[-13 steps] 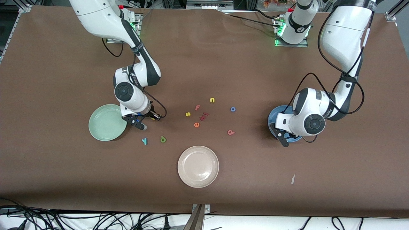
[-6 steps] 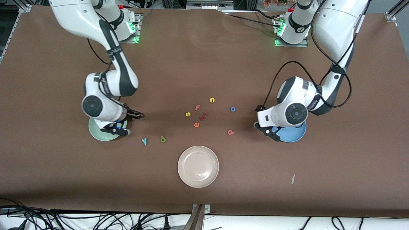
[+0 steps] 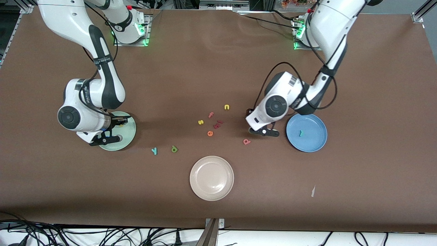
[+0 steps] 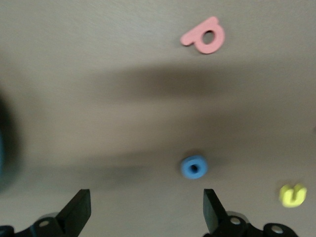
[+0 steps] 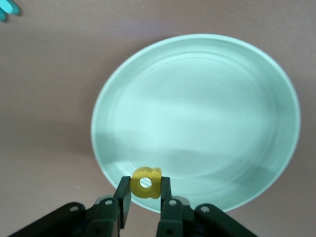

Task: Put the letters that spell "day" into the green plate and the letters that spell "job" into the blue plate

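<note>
Right wrist view gives you the right gripper (image 5: 144, 195) hanging over the round mint-green plate (image 5: 207, 98), fingers pinched on a small yellow foam letter with a hole (image 5: 146, 182). From the front, your right arm bends down from its base with its wrist over that plate's rim (image 3: 131, 135).

Your left gripper (image 4: 143, 215) hangs with jaws spread wide and nothing between them, over the brown table (image 3: 218, 68) above the blue foam ring "o" (image 4: 194, 167). The pink foam "p" (image 3: 247, 141) lies near it, nearer the front camera. That arm folds low beside the round blue plate (image 3: 315, 143), where one teal hooked "j" (image 3: 300, 133) lies.

You can count three plates, the third a beige-white one (image 3: 211, 178). Loose between the arms lie one light-blue "y" (image 3: 154, 150), one dark green letter (image 3: 174, 149), a yellow "s" (image 3: 200, 122), a yellow "n" (image 3: 226, 107), a pink "f" (image 3: 211, 114), an orange "e" (image 3: 210, 133) and two small red pieces (image 3: 217, 124).
</note>
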### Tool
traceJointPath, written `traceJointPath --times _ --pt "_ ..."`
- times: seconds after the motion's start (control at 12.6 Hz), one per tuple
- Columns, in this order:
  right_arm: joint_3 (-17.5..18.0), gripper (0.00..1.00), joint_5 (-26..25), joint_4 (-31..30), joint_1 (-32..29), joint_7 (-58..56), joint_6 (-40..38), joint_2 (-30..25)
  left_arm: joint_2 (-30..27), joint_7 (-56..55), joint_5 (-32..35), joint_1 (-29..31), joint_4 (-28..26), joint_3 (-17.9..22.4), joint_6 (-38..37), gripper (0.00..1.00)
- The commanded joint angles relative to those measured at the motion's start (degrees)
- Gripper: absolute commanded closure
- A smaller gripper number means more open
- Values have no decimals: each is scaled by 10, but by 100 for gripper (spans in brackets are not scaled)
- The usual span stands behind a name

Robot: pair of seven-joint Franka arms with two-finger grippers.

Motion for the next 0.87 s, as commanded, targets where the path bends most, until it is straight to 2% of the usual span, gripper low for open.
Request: traceJointPath --times 0.0,0.08,0.32,0.48,0.56,0.79 --pt "-4 0 6 -4 4 -35 -6 -6 9 -100 3 -26 -18 7 39 0" --pt "-3 0 8 -1 4 -33 -5 -6 9 -119 22 -28 -22 6 45 8" --pt "4 0 8 24 11 -33 -5 -2 9 -137 22 -14 -38 4 90 23" --pt "22 0 7 50 17 -32 -4 10 9 -137 22 -15 -59 4 127 27" --pt "31 0 7 68 16 -33 -3 22 9 -139 22 -15 -68 4 151 27" --pt "52 0 6 113 17 -35 1 54 8 -177 22 -14 -72 3 159 23"
